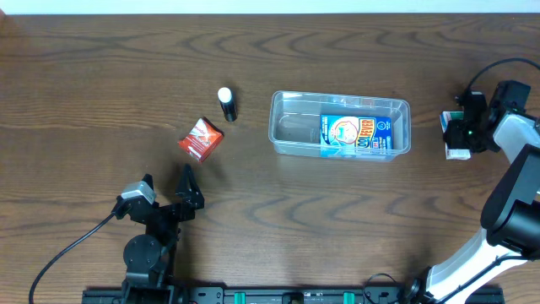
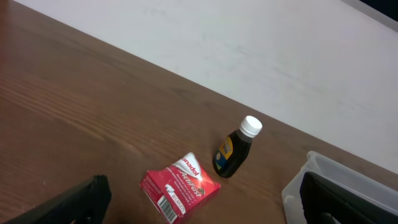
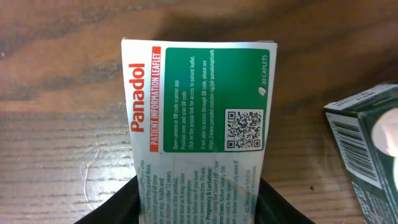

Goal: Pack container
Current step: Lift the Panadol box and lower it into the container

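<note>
The clear plastic container [image 1: 291,127] lies at centre right, with a blue box [image 1: 356,135] flat inside it. Its corner shows in the left wrist view [image 2: 298,183]. A red Panadol box [image 1: 200,139] and a small dark bottle with a white cap [image 1: 227,104] lie to its left; both show in the left wrist view, the box [image 2: 180,186] and the bottle [image 2: 235,149]. My left gripper [image 1: 181,192] is open and empty, just short of the red box [image 2: 199,214]. My right gripper [image 1: 456,133] is shut on a white-and-green Panadol box [image 3: 199,112], right of the container.
A dark green box [image 3: 373,149] lies on the table next to the held one. The wooden table's far edge meets a white surface [image 2: 280,56]. The left arm's cable [image 1: 67,249] trails at front left.
</note>
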Controlling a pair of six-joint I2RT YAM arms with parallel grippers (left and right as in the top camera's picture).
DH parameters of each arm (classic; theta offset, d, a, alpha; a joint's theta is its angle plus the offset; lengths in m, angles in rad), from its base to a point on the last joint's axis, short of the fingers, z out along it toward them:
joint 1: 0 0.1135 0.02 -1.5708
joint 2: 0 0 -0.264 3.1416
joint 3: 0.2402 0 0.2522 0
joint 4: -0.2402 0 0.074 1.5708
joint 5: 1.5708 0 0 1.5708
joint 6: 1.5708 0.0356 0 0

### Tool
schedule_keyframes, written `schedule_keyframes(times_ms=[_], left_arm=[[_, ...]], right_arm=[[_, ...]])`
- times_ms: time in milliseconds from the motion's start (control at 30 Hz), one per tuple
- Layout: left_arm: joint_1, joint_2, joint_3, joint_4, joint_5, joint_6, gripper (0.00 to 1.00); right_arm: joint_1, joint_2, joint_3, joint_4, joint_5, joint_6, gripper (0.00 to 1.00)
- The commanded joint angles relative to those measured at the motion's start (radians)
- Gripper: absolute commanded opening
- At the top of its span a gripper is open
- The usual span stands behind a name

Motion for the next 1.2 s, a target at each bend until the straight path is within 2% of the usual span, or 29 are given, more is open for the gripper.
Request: schedule_keyframes(times_ms=[0,300,533,867,1000,1167], left_arm=[[0.005,-0.007,-0.021,-0.036,-0.027,0.016,0.98],[0.005,-0.007,-0.021,-0.036,-0.027,0.016,0.98],[0.005,-0.007,-0.021,-0.036,-0.027,0.016,0.98],[0.005,-0.007,-0.021,-0.036,-0.027,0.016,0.98],[0.005,-0.007,-0.021,-0.036,-0.027,0.016,0.98],[0.005,-0.007,-0.021,-0.036,-0.027,0.016,0.98]], right_arm=[[0.006,-0.039,0.047,-0.008,-0.006,0.064,0.44],[0.106,-0.223,0.228,-0.149,-0.005,0.06,0.4],[0.294,-0.363,0.288,-0.229,-0.009,0.039,0.38],[0.592,-0.398,0.275,-0.404,-0.039,-0.285,0.43],[0.644,-0.386,0.239,-0.463,-0.038,-0.441,0.46],[0.652,-0.376,0.185,-0.467,-0.039,-0.535,0.49]])
